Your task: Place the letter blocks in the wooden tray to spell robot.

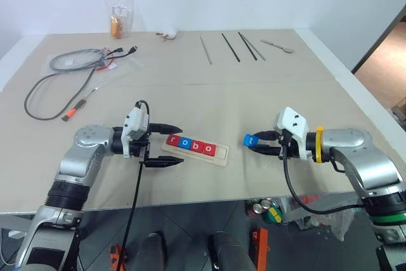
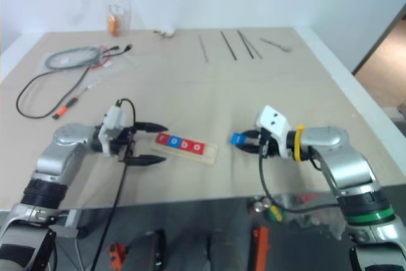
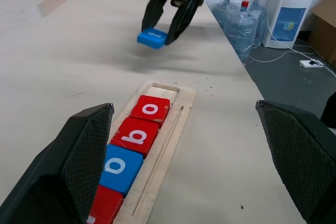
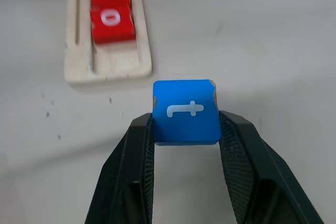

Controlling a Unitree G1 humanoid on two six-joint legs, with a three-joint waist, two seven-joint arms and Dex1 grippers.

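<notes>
A tan bench [image 1: 209, 103] carries the work. Far off on its left lie a coiled grey cable [image 1: 70, 61] and a small orange-handled screwdriver [image 1: 78, 106]; at the far edge stands a clear bag [image 1: 118, 15] with something orange inside, and to the right of it lie four thin rods [image 1: 229, 47] and a spoon [image 1: 278, 45]. None of it lies between the arms and the tray.

The wooden tray [image 1: 219, 157] lies near the front edge, its long axis running left to right and slanting slightly nearer toward the right. Four letter blocks sit in its groove, red r [image 1: 173, 141], blue o [image 1: 184, 143], red b [image 1: 196, 146], red o [image 1: 209, 150], leaving the right end slot bare.

The left gripper [image 1: 166, 145] sits at the tray's left end, its fingers [image 3: 79, 166] spread wide and holding nothing, one on the far side of the tray's end and one on the near side.

The right gripper [image 4: 186, 124] hovers to the right of the tray, apart from it, pointing left toward it. Its fingers [image 4: 128, 161] are clenched on the sides of the blue t block [image 4: 185, 111], which hangs above the bench with its lettered face up.
</notes>
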